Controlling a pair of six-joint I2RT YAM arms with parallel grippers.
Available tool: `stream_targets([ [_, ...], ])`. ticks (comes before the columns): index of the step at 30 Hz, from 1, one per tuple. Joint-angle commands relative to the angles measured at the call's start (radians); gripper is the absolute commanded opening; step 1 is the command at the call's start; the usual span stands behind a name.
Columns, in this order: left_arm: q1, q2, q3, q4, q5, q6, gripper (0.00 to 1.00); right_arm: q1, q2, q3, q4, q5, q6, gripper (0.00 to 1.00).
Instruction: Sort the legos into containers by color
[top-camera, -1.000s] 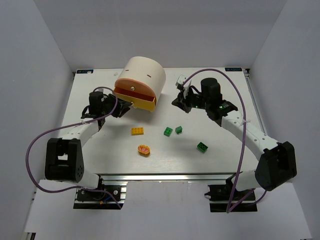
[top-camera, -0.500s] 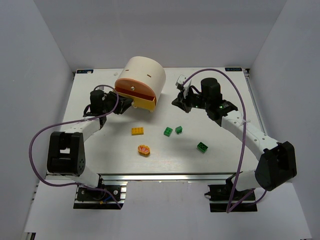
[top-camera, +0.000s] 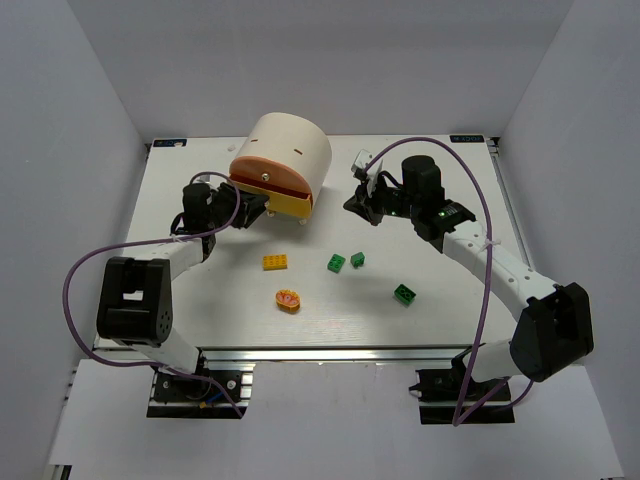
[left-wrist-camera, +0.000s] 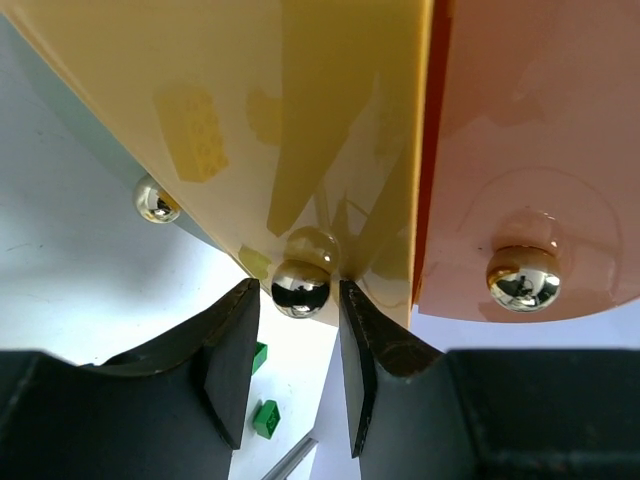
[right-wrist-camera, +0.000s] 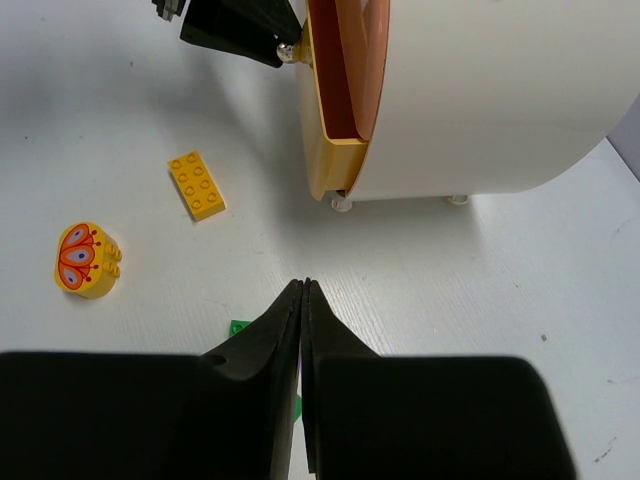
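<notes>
The yellow drawer (top-camera: 285, 205) sits further into the cream cabinet (top-camera: 295, 145) than it did a second ago, and my left arm has moved in toward the cabinet with it. Its front still stands a little proud of the pink-orange drawer (top-camera: 265, 175) above.

My left end effector (left-wrist-camera: 300, 300) is set narrow, one finger on each side of the drawer's chrome knob (left-wrist-camera: 300, 288). I cannot tell whether the pads actually grip it.

The bricks have not moved. The yellow-orange brick (top-camera: 276, 262) lies on the table (top-camera: 450, 320) in front of the drawer, apart from it. The three green bricks (top-camera: 336, 263) (top-camera: 357, 259) (top-camera: 405, 294) lie to its right, and the orange disc (top-camera: 289, 299) sits nearer my bases.

My right end effector (right-wrist-camera: 303, 285) is where it was, beside the cabinet's right flank, fingertips pressed together with nothing seen between them.

Bare table runs between the drawer front and the bricks, and more of it lies toward the near and right edges.
</notes>
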Motion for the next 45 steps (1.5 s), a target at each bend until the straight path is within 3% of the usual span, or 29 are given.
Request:
stream_targets([
  [1,-0.004,-0.001,-0.008,0.041,0.018,-0.007,0.47,-0.002,-0.005,0.015,0.019,-0.005,-0.011,0.07],
  [3,-0.004,0.004,-0.014,0.046,0.017,-0.009,0.47,-0.002,-0.002,0.015,0.021,-0.006,-0.011,0.07],
  [8,-0.004,0.036,-0.008,0.079,0.018,-0.021,0.32,-0.002,-0.002,0.017,0.018,-0.003,-0.011,0.07],
  [18,0.005,0.019,-0.002,0.069,0.043,-0.004,0.16,-0.004,-0.009,0.012,0.018,0.006,-0.022,0.07],
  [41,0.015,-0.241,-0.146,-0.166,0.005,0.111,0.15,-0.002,0.004,0.020,0.005,-0.015,-0.025,0.07],
  [44,0.015,-0.246,-0.140,-0.175,0.003,0.113,0.19,-0.002,0.006,0.020,0.005,-0.017,-0.025,0.08],
  [45,0.015,-0.249,-0.139,-0.184,0.000,0.114,0.25,-0.002,0.005,0.020,0.004,-0.018,-0.028,0.08],
])
